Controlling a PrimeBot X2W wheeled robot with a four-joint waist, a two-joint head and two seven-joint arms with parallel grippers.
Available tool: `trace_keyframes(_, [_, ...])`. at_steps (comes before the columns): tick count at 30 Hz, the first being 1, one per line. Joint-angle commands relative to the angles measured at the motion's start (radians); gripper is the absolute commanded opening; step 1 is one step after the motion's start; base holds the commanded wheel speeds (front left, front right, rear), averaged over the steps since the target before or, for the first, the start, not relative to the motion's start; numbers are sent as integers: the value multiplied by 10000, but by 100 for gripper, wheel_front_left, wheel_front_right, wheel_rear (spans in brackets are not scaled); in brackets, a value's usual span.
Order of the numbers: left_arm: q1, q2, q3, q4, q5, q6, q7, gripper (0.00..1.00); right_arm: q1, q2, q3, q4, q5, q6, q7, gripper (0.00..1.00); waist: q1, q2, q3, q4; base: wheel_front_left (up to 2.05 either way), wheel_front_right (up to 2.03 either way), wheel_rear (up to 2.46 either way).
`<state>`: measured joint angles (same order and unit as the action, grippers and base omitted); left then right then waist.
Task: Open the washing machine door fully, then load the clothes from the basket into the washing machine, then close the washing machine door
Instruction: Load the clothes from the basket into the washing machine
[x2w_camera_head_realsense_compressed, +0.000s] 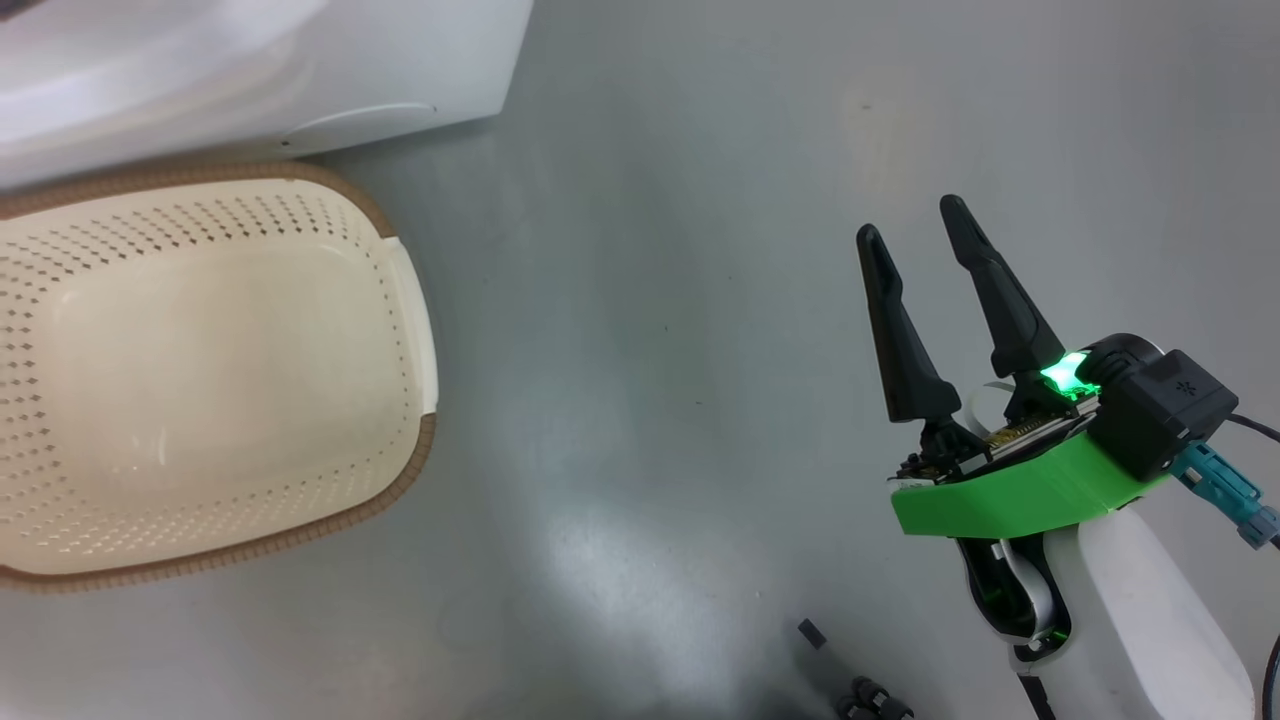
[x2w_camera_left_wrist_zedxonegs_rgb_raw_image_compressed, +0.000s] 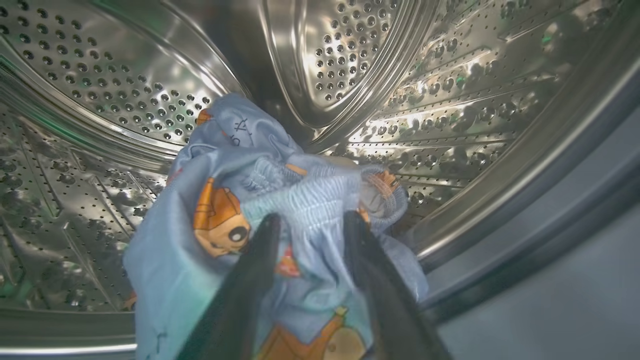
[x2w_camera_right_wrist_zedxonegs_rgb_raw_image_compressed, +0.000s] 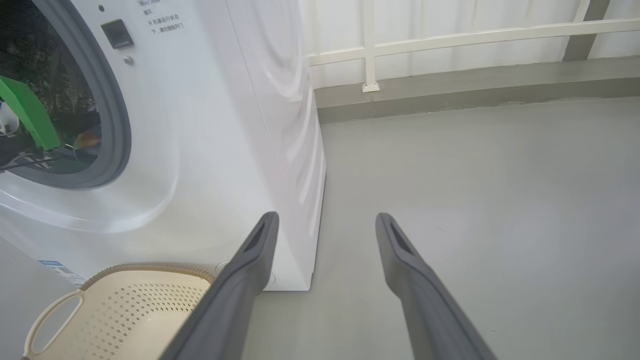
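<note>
Inside the washing machine's steel drum (x2w_camera_left_wrist_zedxonegs_rgb_raw_image_compressed: 400, 75) lie the clothes (x2w_camera_left_wrist_zedxonegs_rgb_raw_image_compressed: 225, 165), light-blue cloth printed with orange figures. My left gripper (x2w_camera_left_wrist_zedxonegs_rgb_raw_image_compressed: 312, 217) is in the drum with its fingers parted, the cloth's gathered band lying between and just beyond the tips. The right wrist view shows the washing machine (x2w_camera_right_wrist_zedxonegs_rgb_raw_image_compressed: 210, 125) with my left arm's green part (x2w_camera_right_wrist_zedxonegs_rgb_raw_image_compressed: 27, 115) in its round opening. The cream basket (x2w_camera_head_realsense_compressed: 200, 172) stands before the machine (x2w_camera_head_realsense_compressed: 250, 70) with nothing in it. My right gripper (x2w_camera_head_realsense_compressed: 910, 220) hangs open over bare floor, right of the basket (x2w_camera_right_wrist_zedxonegs_rgb_raw_image_compressed: 150, 270). The washing machine door is out of view.
Grey floor (x2w_camera_head_realsense_compressed: 650, 350) stretches right of the basket and the machine. A white railing (x2w_camera_right_wrist_zedxonegs_rgb_raw_image_compressed: 450, 40) and a low kerb run along the far wall. Small dark parts (x2w_camera_head_realsense_compressed: 865, 695) lie on the floor near my base.
</note>
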<state>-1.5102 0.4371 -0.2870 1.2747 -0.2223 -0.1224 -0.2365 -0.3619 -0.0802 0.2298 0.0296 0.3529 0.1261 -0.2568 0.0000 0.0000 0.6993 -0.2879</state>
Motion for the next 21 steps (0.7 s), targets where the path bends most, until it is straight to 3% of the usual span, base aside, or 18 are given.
trace_keyframes(1, [93,294,63,-126,-196,-34,-53,100,77,-40,169,-188,24,46,-49,100,0,0,-128,86,0,0,0])
trace_keyframes(11, [550,-109,224,-195,-861,-75,-221,100,118,-237,36,-198,-9,46,-49,100,0,0,-494,452,0,0,0])
trace_keyframes(21, [1822,-340,623,-1727,-1681,-80,-249,100,181,-455,-119,-200,-49,46,-49,100,0,0,-973,868,0,0,0])
